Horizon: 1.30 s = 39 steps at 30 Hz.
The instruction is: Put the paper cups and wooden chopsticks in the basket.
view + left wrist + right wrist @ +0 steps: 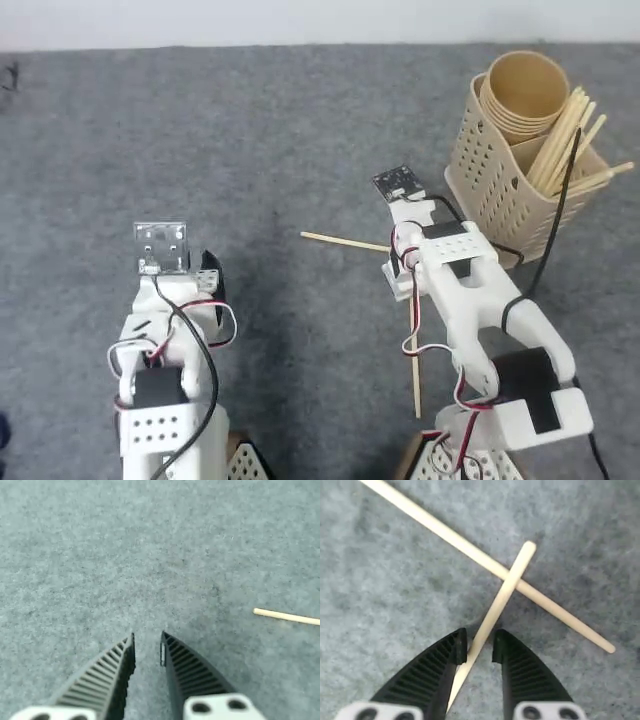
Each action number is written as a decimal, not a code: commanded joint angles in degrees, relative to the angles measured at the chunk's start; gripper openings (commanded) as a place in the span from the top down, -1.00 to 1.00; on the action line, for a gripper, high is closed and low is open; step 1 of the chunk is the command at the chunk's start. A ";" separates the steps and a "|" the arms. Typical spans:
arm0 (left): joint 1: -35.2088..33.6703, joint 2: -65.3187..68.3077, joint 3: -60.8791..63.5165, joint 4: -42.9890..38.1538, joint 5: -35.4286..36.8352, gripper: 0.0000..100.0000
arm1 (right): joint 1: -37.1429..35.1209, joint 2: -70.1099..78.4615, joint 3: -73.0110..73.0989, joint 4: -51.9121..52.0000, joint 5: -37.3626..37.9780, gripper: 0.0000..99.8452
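Two wooden chopsticks lie crossed on the grey carpet. One chopstick [495,605] runs between the fingers of my right gripper [479,645], which stands open around it, close to one finger. It lies over the other chopstick [445,532]. From above, the long chopstick [416,375] passes under my right arm [450,260], and the crossing chopstick [340,241] sticks out toward the left. The beige basket [490,190] at the far right holds stacked paper cups [525,90] and several chopsticks [570,140]. My left gripper [147,645] hangs open over bare carpet, a chopstick end [285,616] off to its side.
Grey carpet covers the whole table, with a pale wall edge at the back. A black cable [560,200] runs from the right arm past the basket's front. The left arm [165,330] stands at the front left, apart from the chopsticks.
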 commanded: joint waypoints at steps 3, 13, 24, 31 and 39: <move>0.18 -4.75 1.54 0.26 -0.70 0.83 | -0.84 -0.40 -2.64 -0.66 -0.35 0.96; -2.02 -15.91 6.90 3.52 -0.97 0.83 | 0.04 -2.51 -3.87 0.22 0.00 0.99; 1.67 -21.54 6.64 11.69 -1.14 0.83 | 4.09 -29.76 -23.56 12.26 6.95 0.99; 1.67 -21.54 6.64 11.96 -1.14 0.83 | 10.07 -41.63 -32.26 2.15 13.01 0.99; 1.58 -21.54 6.64 11.96 -1.14 0.83 | 20.88 -38.29 -29.27 -24.22 8.18 0.99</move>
